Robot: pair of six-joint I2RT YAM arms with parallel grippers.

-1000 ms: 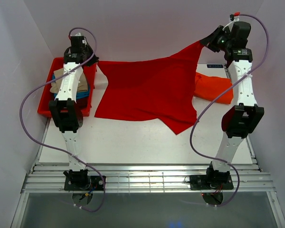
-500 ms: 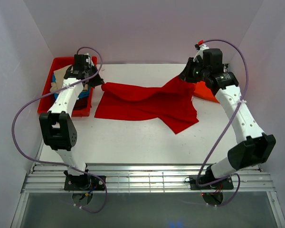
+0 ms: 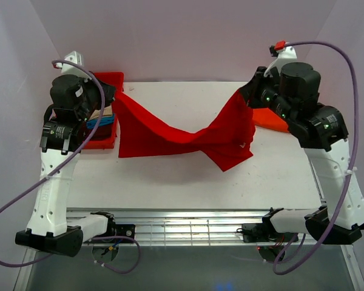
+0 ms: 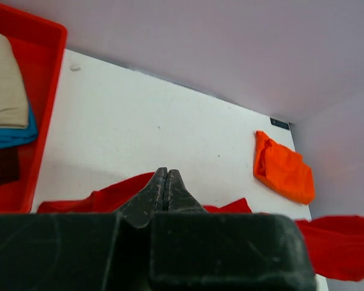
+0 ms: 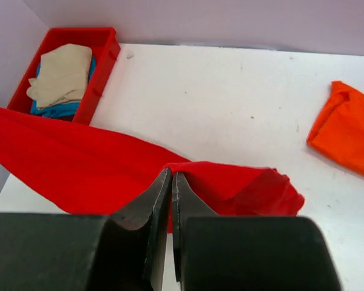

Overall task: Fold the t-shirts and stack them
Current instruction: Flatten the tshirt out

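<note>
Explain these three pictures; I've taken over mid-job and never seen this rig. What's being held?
Two robot arms stand at the near edge of the table. One picture looks down from above and behind them; the other two come from wrist cameras, each arm's own fingers at the bottom. The left gripper and right gripper are each shut on the bright red t-shirt, lifting it so it sags between them onto the table. An orange-red t-shirt lies at the right. The red tray at the left holds a beige t-shirt and a blue t-shirt.
</note>
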